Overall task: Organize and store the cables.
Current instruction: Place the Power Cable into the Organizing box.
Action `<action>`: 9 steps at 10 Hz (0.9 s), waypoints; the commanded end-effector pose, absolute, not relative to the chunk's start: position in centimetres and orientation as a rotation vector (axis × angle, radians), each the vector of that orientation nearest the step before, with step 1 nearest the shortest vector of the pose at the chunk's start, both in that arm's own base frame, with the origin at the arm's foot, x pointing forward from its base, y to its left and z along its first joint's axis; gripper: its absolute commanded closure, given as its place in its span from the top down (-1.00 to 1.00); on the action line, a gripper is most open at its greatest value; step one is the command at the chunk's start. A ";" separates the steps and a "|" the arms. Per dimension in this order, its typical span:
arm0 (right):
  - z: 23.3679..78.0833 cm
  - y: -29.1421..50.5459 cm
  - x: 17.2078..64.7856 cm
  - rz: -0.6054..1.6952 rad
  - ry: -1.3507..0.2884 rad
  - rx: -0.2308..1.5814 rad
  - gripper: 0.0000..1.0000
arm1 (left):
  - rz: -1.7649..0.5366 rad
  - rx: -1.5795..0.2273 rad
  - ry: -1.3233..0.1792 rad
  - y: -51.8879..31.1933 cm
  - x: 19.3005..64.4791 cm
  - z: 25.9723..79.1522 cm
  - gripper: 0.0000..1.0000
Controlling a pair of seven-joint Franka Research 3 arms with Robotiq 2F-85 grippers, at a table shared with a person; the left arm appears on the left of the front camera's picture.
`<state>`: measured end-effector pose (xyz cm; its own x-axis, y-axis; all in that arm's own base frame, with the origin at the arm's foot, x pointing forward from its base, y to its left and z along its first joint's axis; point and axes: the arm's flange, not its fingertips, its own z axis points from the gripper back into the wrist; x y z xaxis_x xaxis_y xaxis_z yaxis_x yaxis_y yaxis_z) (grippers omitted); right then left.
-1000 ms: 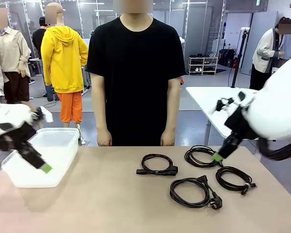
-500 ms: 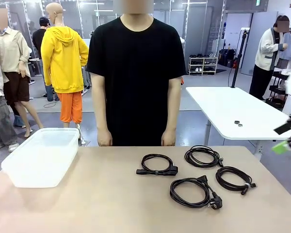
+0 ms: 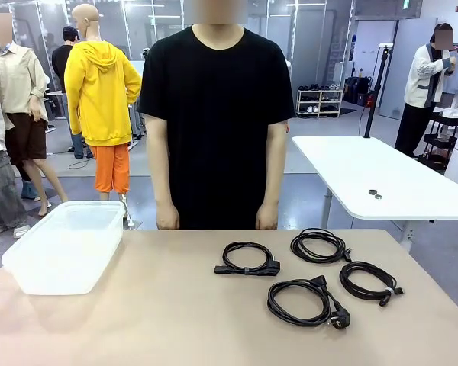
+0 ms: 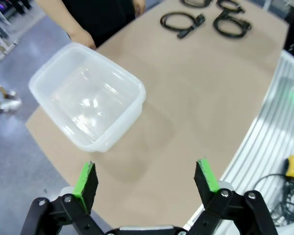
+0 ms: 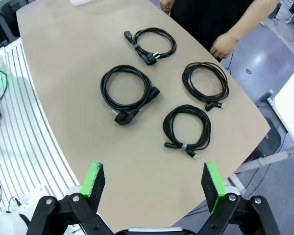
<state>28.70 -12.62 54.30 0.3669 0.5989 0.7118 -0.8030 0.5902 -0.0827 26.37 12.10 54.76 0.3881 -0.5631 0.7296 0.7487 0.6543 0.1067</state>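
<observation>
Four thin black cables (image 3: 244, 270), each tied into a round coil, lie on the right half of the tan tabletop (image 3: 160, 320), and no coil touches another. The coil nearest the middle (image 3: 269, 267) carries a blocky connector. A second coil (image 3: 317, 260) sits farther back and to its right, towards the person in a black T-shirt (image 3: 214, 114). A third coil with a chunky round plug (image 3: 272, 303) lies closest to the robot's side. The fourth coil (image 3: 343, 284) rests nearest the table's right edge. One translucent white plastic tub (image 3: 53, 278), rectangular with rounded corners, stands open-topped at the table's left edge. None of the cables is in it, and its glossy bottom shows bare in the left wrist view. A wide stretch of plain tabletop separates the tub from the nearest coil, and the strip along the robot's side is likewise open. The person stands at the far edge, hands (image 3: 166, 221) hanging just behind it, one level with the gap between tub and coils, the other with the coil nearest the middle. The left gripper (image 4: 146, 171) hangs high over the table's near-left part, short of the tub, green pads spread wide with nothing between them. The right gripper (image 5: 153, 174) hangs high above the table's right end, looking down on all four coils, its fingers equally far apart and holding nothing.
</observation>
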 end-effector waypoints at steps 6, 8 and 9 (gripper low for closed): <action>54.3 -12.7 28.6 0.919 -0.768 0.291 1.00 | -0.857 -0.239 -0.818 11.9 26.2 55.2 1.00; 54.3 -12.7 28.6 0.919 -0.768 0.291 1.00 | -0.857 -0.239 -0.818 11.9 26.2 55.2 1.00; 54.3 -12.7 28.6 0.919 -0.768 0.291 1.00 | -0.857 -0.239 -0.818 11.9 26.2 55.2 1.00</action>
